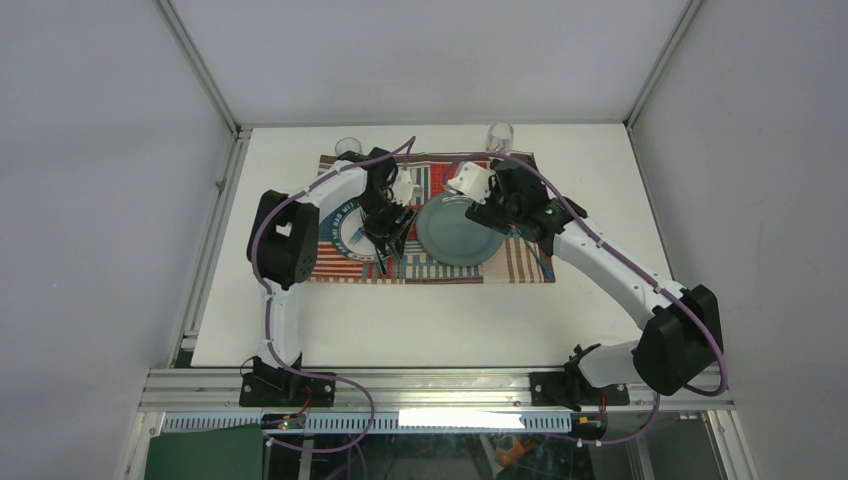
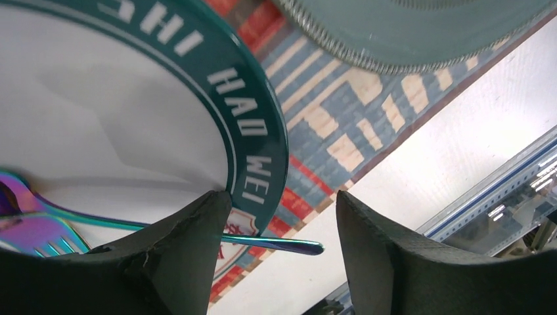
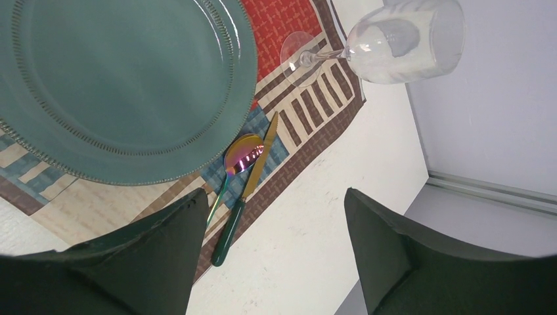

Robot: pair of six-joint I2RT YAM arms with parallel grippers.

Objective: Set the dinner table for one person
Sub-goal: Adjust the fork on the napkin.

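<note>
The white dinner table [image 1: 420, 320] carries a striped placemat [image 1: 440, 268]. On the mat are a white plate with a teal lettered rim [image 1: 348, 232] and a plain teal plate [image 1: 458, 230]. My left gripper [image 1: 392, 240] is open just above the lettered plate's rim [image 2: 263, 125]. An iridescent fork [image 2: 39, 231] lies on that plate, its handle tip [image 2: 309, 247] poking out between the fingers, not gripped. My right gripper [image 1: 500, 207] is open and empty, above the teal plate's [image 3: 125, 79] far right edge.
A rainbow spoon [image 3: 242, 157] and a green-handled knife [image 3: 240, 210] lie side by side on the mat, right of the teal plate. One wine glass [image 1: 499, 133] stands at the mat's back right corner [image 3: 401, 42], another [image 1: 348, 146] at the back left. Aluminium rails [image 1: 440, 388] edge the table.
</note>
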